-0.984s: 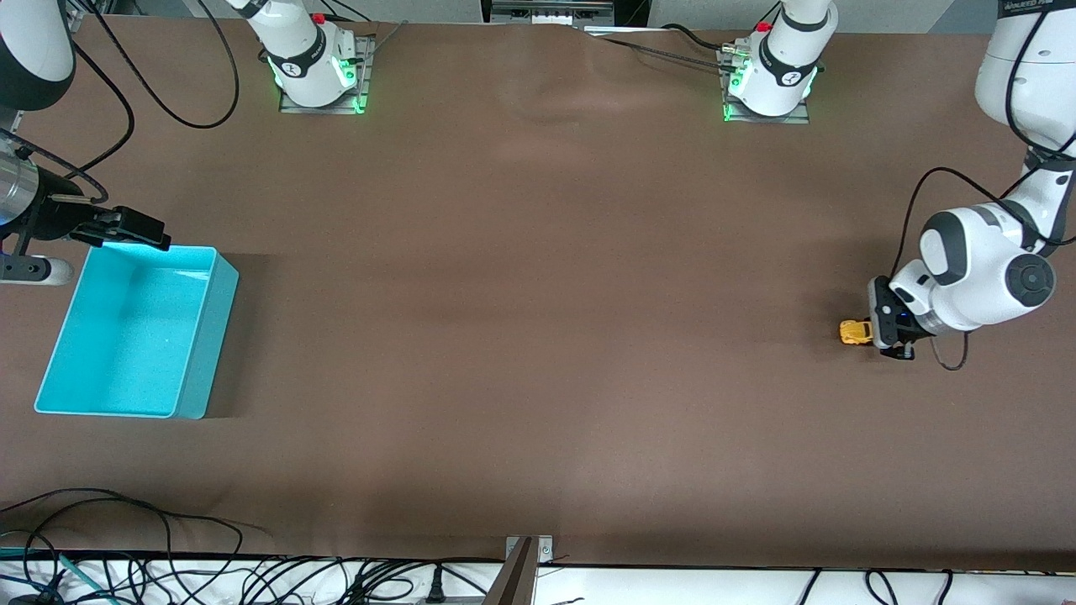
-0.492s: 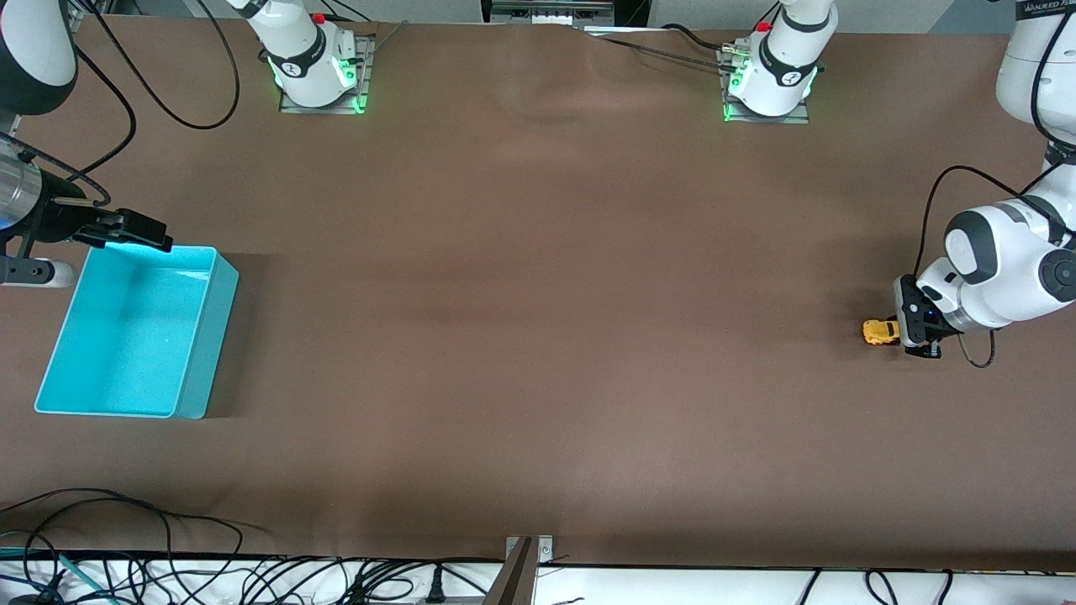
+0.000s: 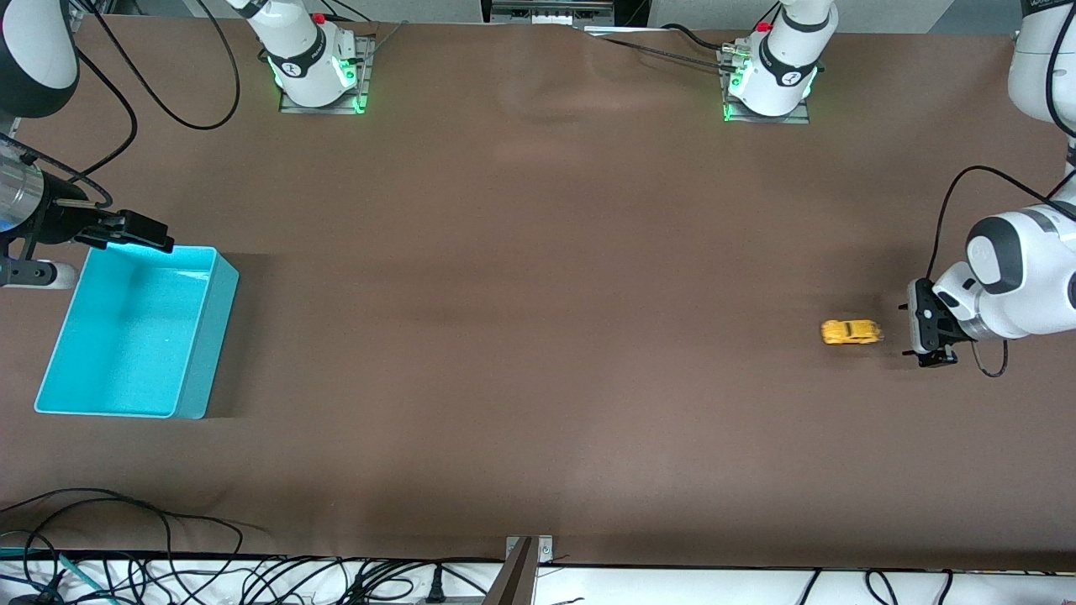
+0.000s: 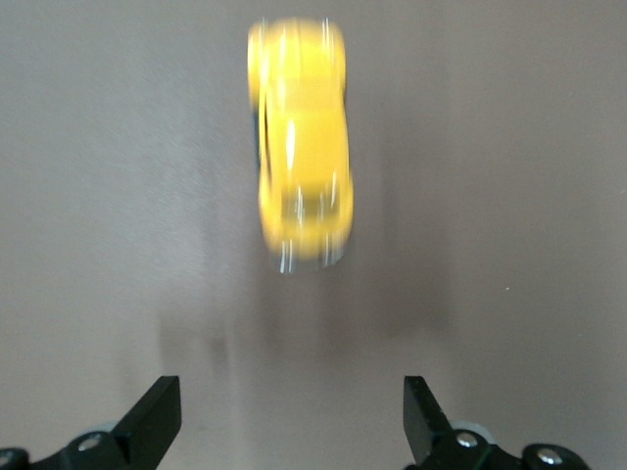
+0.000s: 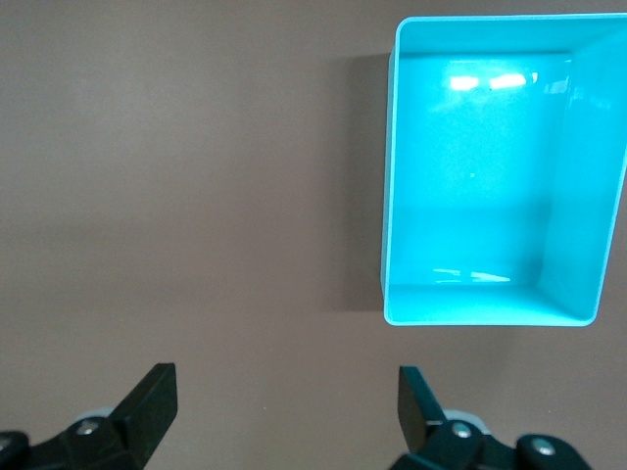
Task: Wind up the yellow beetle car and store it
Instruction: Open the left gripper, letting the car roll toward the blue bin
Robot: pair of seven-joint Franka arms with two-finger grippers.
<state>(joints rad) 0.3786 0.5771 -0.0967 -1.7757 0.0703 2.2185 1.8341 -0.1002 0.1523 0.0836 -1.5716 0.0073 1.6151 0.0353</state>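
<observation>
- Where the brown bench (image 3: 538, 336) fills nearly the whole front view, its surface is matte and plain, with a faint crease near the top centre of the frame.
- Along the bottom edge of the front view runs a pale strip with tangled black cables (image 3: 126, 571), and the two arm bases, lit green, sit at the top of the frame.
- A turquoise bin (image 3: 139, 332), empty and open-topped, rests at the middle left of the front view, toward the right arm's end of the bench.
- The right gripper (image 3: 139, 231) hangs over the bin's upper corner in the front view; its jaws are spread, with the bin seen at the upper right of the right wrist view, and this arm waits.
- The yellow beetle car (image 3: 851, 332) stands free on the bench at the middle right of the front view, toward the left arm's end, streaked with motion blur in the left wrist view (image 4: 299, 181).
- The left gripper (image 3: 920, 332) sits low at the right edge of the front view, near the car but apart from it, jaws spread wide and holding nothing.
- Half a second ago the car was right against the left gripper; now it lies apart from the gripper and farther toward the frame's centre, and the gripper has pulled back toward the right edge.
- The bin and the right gripper are where they were.
</observation>
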